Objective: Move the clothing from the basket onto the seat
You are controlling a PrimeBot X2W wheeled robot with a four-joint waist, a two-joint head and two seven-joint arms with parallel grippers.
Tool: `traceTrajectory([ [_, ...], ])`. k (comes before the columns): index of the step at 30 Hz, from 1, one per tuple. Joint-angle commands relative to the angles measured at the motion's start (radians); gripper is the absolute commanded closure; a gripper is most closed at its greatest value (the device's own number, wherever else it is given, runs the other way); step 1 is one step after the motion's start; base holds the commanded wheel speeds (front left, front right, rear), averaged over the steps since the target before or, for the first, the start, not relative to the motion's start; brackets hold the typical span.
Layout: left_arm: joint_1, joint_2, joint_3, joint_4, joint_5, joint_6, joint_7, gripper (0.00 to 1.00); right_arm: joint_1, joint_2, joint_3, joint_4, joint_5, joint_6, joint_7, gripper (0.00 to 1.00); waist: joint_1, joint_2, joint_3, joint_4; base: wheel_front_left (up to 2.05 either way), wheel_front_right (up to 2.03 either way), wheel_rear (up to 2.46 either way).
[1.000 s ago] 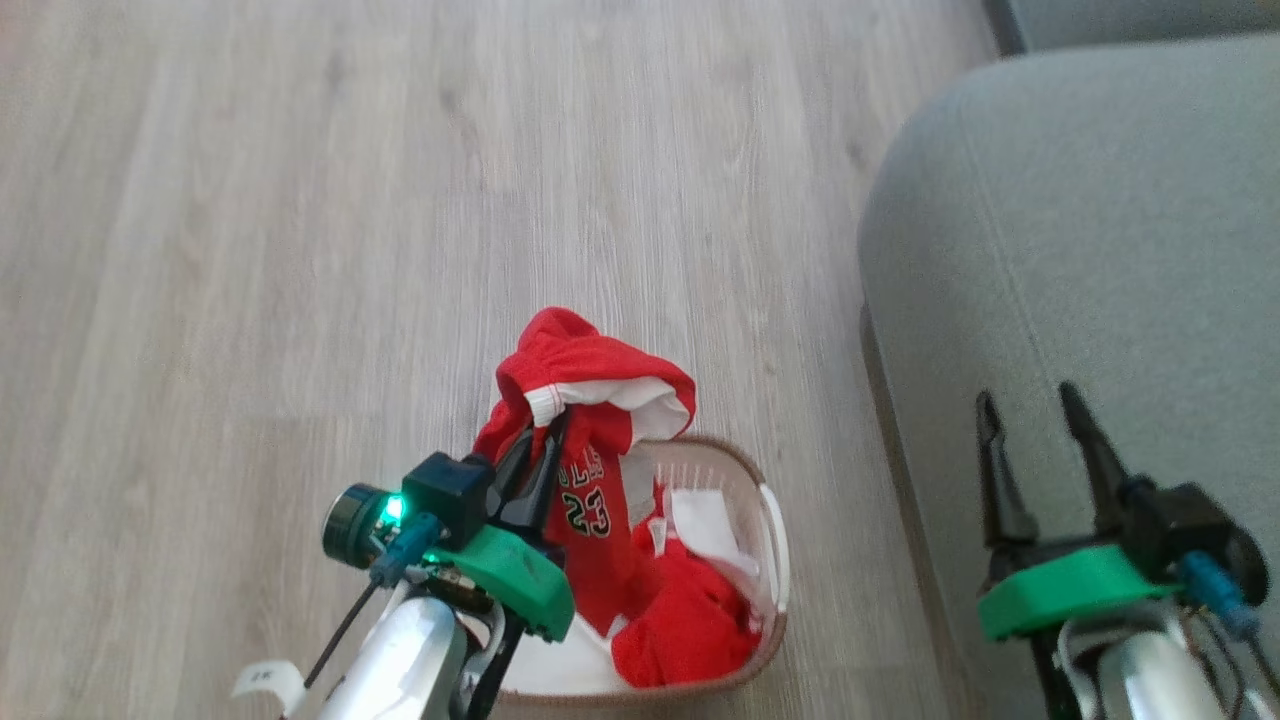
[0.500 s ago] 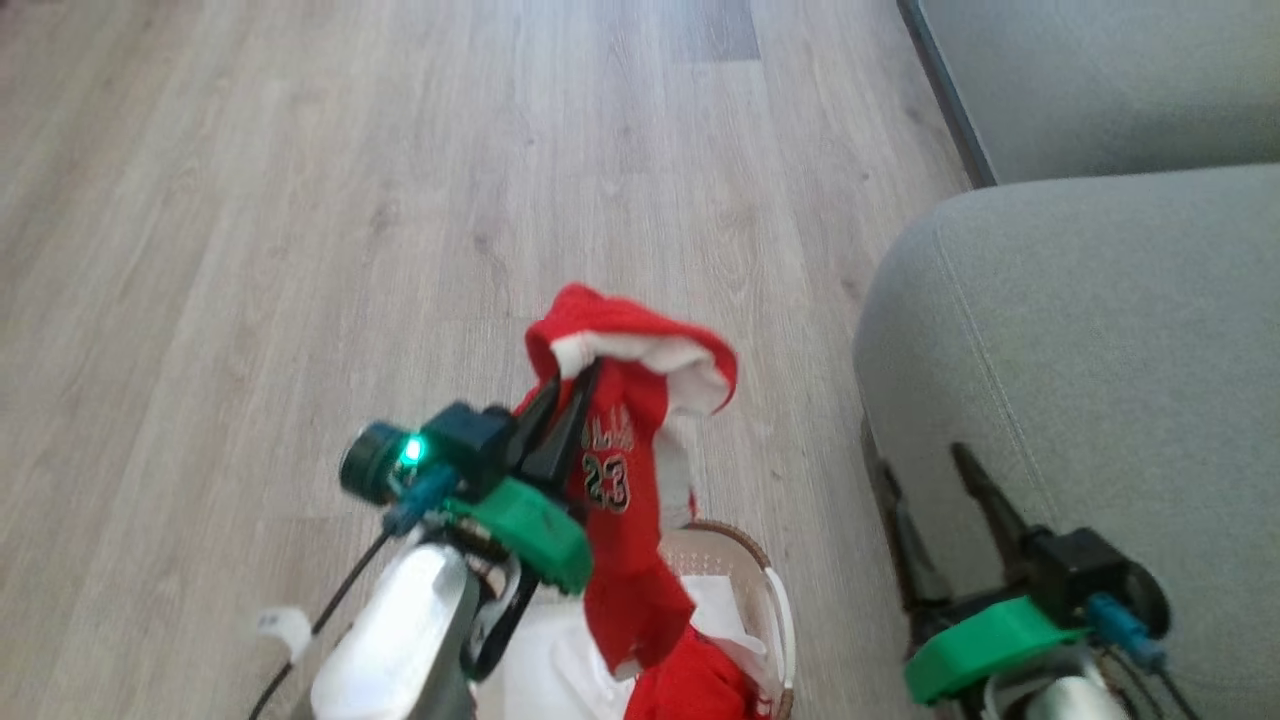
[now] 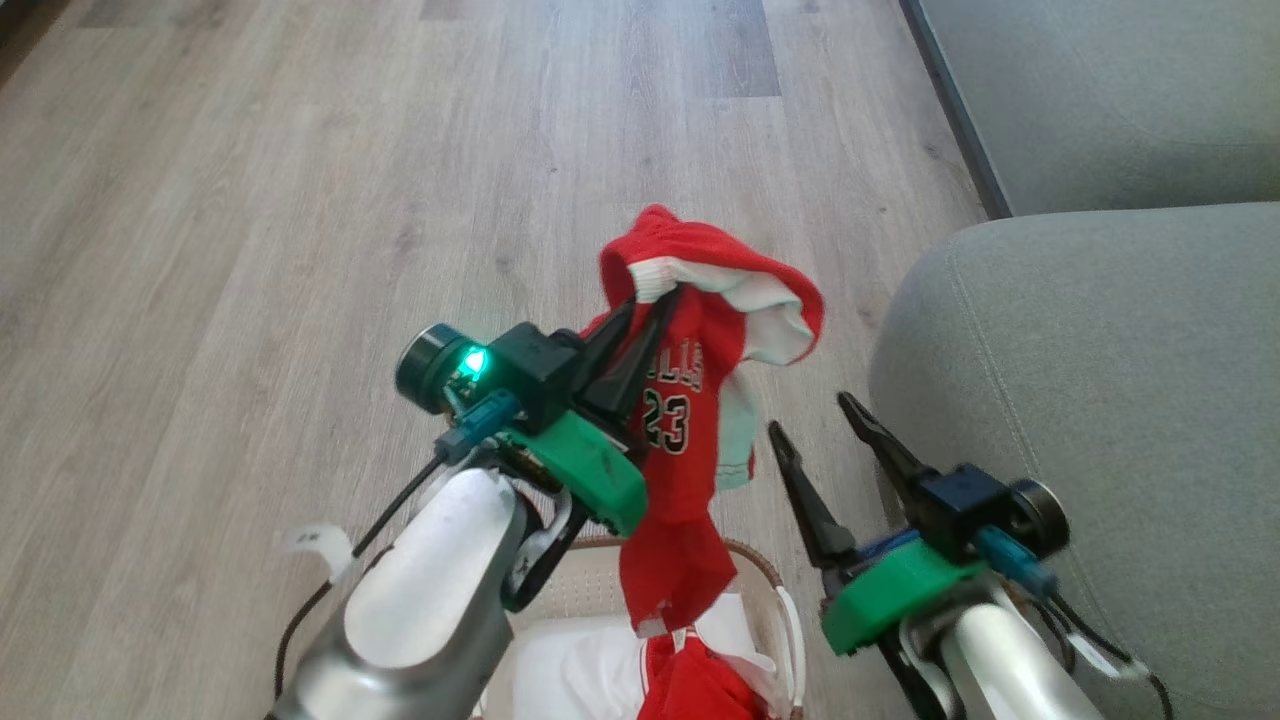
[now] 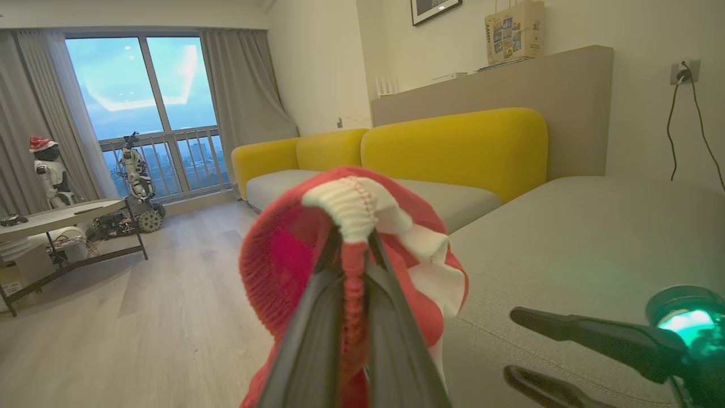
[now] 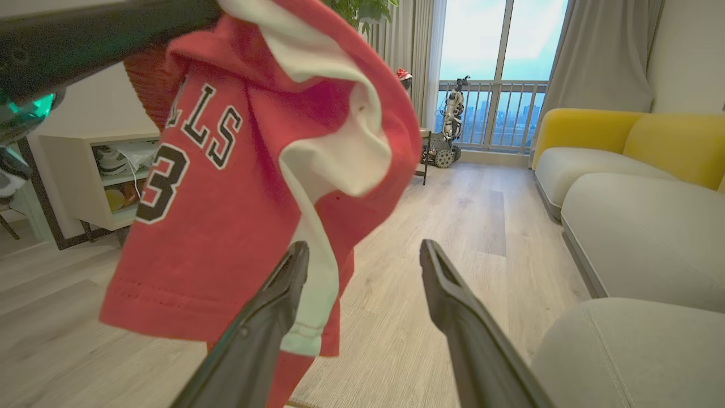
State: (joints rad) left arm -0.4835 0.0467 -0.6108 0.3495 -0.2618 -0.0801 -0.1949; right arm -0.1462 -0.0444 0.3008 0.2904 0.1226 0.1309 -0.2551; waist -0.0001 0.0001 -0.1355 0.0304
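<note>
The red jersey (image 3: 690, 400) with the 23 on it hangs in the air above the basket (image 3: 772, 580), its hem dangling over the second red garment (image 3: 700, 690) left inside on the white liner (image 3: 570, 670). My left fingers (image 3: 640, 350) are clenched on the ribbed white trim at its top, which the left wrist view shows pinched in one narrow fold (image 4: 348, 215). I judge that hold sensible: gripped at the top edge, the cloth falls straight and comes free of the basket without dragging anything along. My right fingers (image 3: 805, 495) stand released and spread, holding nothing, just beside the jersey's white-edged side (in the right wrist view one finger (image 5: 260, 323) overlaps the cloth, though I cannot tell whether it touches). The seat (image 3: 1100, 380) lies to the right, nothing yet on the part I can see. A second ago the jersey's lower half sat inside the basket and the right fingers were well apart from it, over the seat; the head camera has also tilted since.
</note>
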Motion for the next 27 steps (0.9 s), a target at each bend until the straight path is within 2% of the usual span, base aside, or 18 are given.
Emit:
traceTrajectory([
  [1,-0.072,0.004,0.029,-0.038,-0.009,0.001,-0.005,1.00,-0.059,-0.006,0.028,-0.022,-0.004,0.000,-0.007,0.00,0.0001,-0.0001,0.000,0.002,0.00,0.00,0.00],
  [10,-0.100,0.004,-0.090,-0.070,-0.080,0.043,-0.014,1.00,-0.188,-0.006,0.097,0.126,0.005,0.000,-0.007,0.00,0.0001,-0.0001,0.007,0.032,0.00,0.00,0.00],
  [16,-0.114,0.004,-0.133,-0.078,-0.108,0.064,-0.017,1.00,-0.238,-0.006,0.166,0.201,0.078,0.000,-0.007,0.00,0.0001,-0.0001,0.012,0.051,0.00,0.00,0.00],
  [17,-0.114,0.004,-0.136,-0.076,-0.111,0.067,-0.018,1.00,-0.246,-0.006,0.177,0.207,0.091,0.000,-0.007,0.07,0.0001,-0.0001,0.013,0.053,0.00,0.00,0.00],
  [19,-0.114,0.004,-0.140,-0.070,-0.115,0.074,-0.020,1.00,-0.261,-0.006,0.192,0.214,0.107,0.000,-0.007,0.49,0.0001,-0.0001,0.016,0.056,0.00,0.00,0.00],
  [20,-0.113,0.004,-0.140,-0.065,-0.118,0.077,-0.021,1.00,-0.267,-0.006,0.198,0.217,0.113,0.000,-0.007,0.58,0.0001,-0.0001,0.018,0.057,0.00,0.00,0.00],
  [21,-0.113,0.004,-0.140,-0.060,-0.120,0.079,-0.022,1.00,-0.272,-0.006,0.204,0.219,0.117,0.000,-0.007,0.75,0.0001,-0.0001,0.019,0.058,0.00,0.00,0.00],
  [22,-0.112,0.004,-0.138,-0.055,-0.122,0.082,-0.023,1.00,-0.277,-0.006,0.208,0.219,0.120,0.000,-0.007,0.84,0.0001,-0.0001,0.020,0.058,0.00,0.00,0.00],
  [24,-0.107,0.004,-0.132,-0.045,-0.129,0.089,-0.026,1.00,-0.284,-0.006,0.212,0.218,0.123,0.000,-0.007,1.00,0.0001,-0.0001,0.022,0.056,0.00,0.00,0.00],
  [27,-0.097,0.010,-0.120,-0.023,-0.137,0.099,-0.032,1.00,-0.286,-0.010,0.211,0.205,0.126,0.000,-0.007,1.00,0.0001,-0.0001,0.026,0.051,0.00,0.00,0.00],
])
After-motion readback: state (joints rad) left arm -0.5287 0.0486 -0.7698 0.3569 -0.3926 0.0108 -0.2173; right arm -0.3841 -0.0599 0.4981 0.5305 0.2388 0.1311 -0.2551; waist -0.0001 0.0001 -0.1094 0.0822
